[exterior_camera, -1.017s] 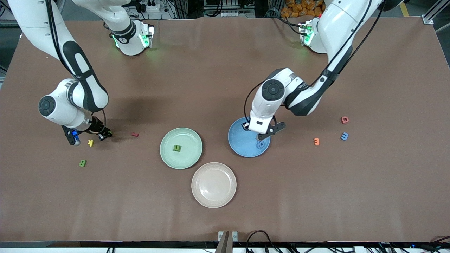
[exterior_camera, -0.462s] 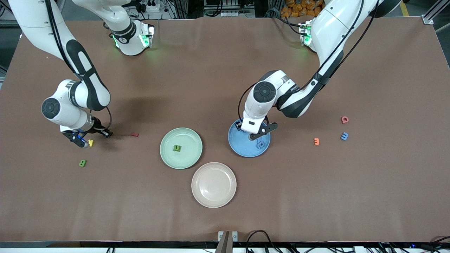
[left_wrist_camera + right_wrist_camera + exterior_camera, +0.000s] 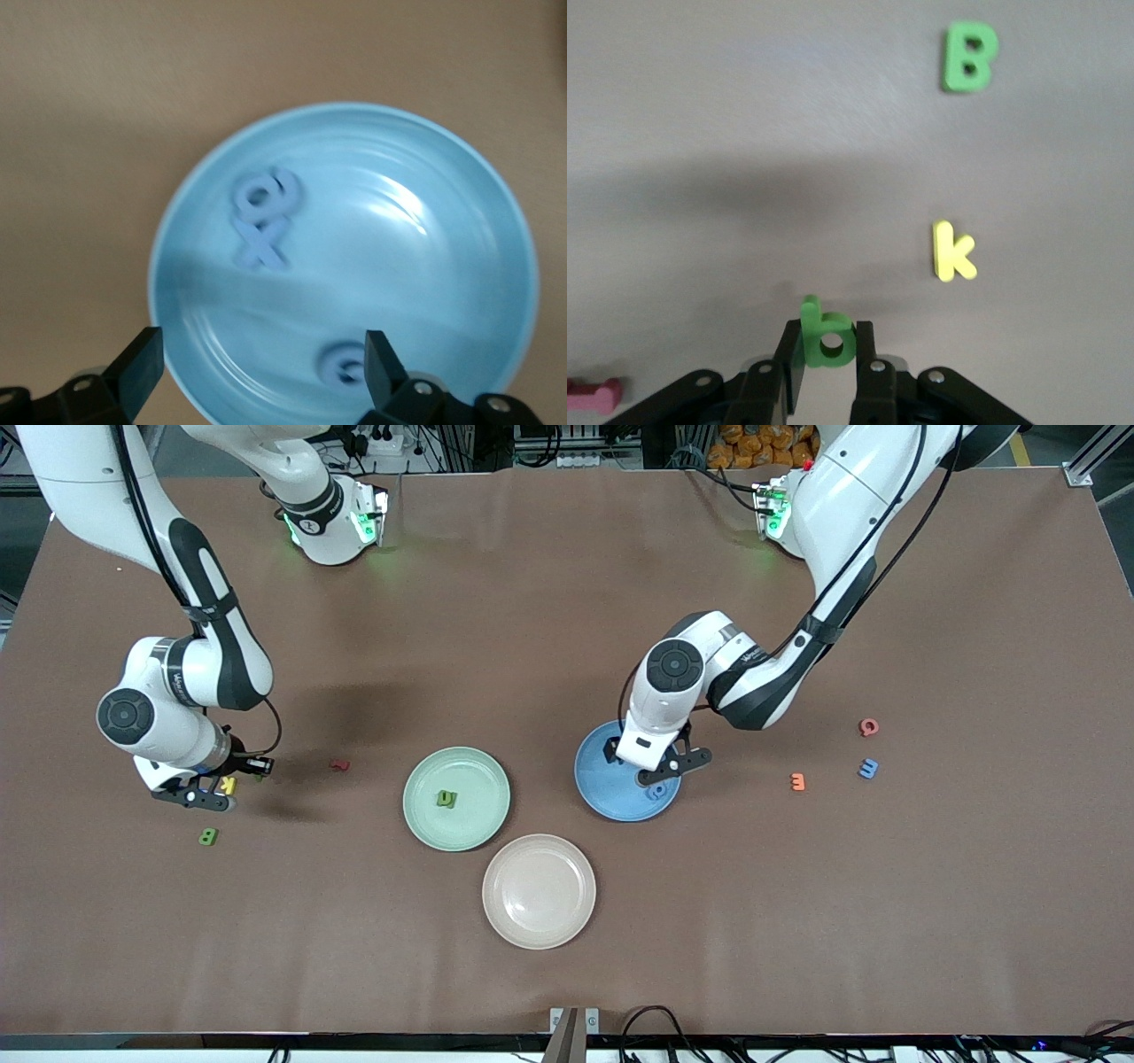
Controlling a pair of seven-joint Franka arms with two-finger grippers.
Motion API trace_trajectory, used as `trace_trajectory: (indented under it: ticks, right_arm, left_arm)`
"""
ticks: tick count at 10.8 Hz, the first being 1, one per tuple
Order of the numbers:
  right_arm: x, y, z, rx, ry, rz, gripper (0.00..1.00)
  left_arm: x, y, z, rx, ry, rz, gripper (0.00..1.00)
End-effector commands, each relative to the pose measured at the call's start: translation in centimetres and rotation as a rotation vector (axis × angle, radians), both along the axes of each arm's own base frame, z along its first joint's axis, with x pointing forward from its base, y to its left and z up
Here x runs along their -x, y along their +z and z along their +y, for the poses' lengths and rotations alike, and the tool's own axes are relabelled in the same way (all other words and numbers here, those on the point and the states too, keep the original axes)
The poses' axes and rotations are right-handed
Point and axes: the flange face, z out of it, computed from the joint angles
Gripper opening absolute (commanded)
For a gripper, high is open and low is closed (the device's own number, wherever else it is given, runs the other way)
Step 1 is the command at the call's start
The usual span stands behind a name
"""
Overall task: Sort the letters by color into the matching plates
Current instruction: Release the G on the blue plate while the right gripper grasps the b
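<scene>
R gripper [image 3: 828,350] has turned in place by yellow k [image 3: 951,251] since 0.5 s ago, jaws clamped on green b [image 3: 825,334] | L gripper [image 3: 257,372] jaws apart over blue plate [image 3: 461,266] w/ 3 blue letters [image 3: 262,217] lying in it, none between jaws

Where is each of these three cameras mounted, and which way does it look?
Front view: high across the table, facing both arms and three plates.
Left wrist view: on the left arm, looking down into the blue plate; open left gripper shows.
Right wrist view: looks at the table; right gripper pinches the green letter.
Shared: yellow k.
</scene>
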Motion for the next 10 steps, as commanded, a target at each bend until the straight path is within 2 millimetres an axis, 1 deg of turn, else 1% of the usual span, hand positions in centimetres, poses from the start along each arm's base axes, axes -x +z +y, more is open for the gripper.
trace_trajectory:
  ticks: [1,3,4,5,7,8,10]
  right_arm:
    - [-1.9,1.9,2.6,0.0,0.166,0.001,0.16]
    - [-2.8,2.7,5.7,-0.021,0.223,-0.006,0.16]
    - [-2.9,2.7,7.2,-0.032,0.24,-0.006,0.16]
    - [-3.0,2.8,8.5,-0.04,0.255,-0.013,0.16]
    - [-3.2,3.2,11.0,-0.054,0.292,-0.009,0.16]
    - [-3.5,3.5,12.3,-0.058,0.309,0.013,0.16]
    - [-4.1,4.3,14.5,-0.069,0.339,0.028,0.16]
  left_arm:
    - [-0.8,0.0,4.5,-0.081,-0.147,-0.031,1.0]
    - [-1.4,0.7,7.8,-0.104,-0.195,-0.028,1.0]
    - [-2.0,1.0,10.1,-0.112,-0.234,-0.025,1.0]
    - [-2.8,1.5,12.9,-0.119,-0.268,-0.02,1.0]
    - [-3.5,2.5,18.2,-0.11,-0.334,-0.006,1.0]
    - [-4.1,3.2,20.4,-0.08,-0.355,-0.004,1.0]
    - [-4.8,4.2,24.0,-0.04,-0.382,-0.005,1.0]
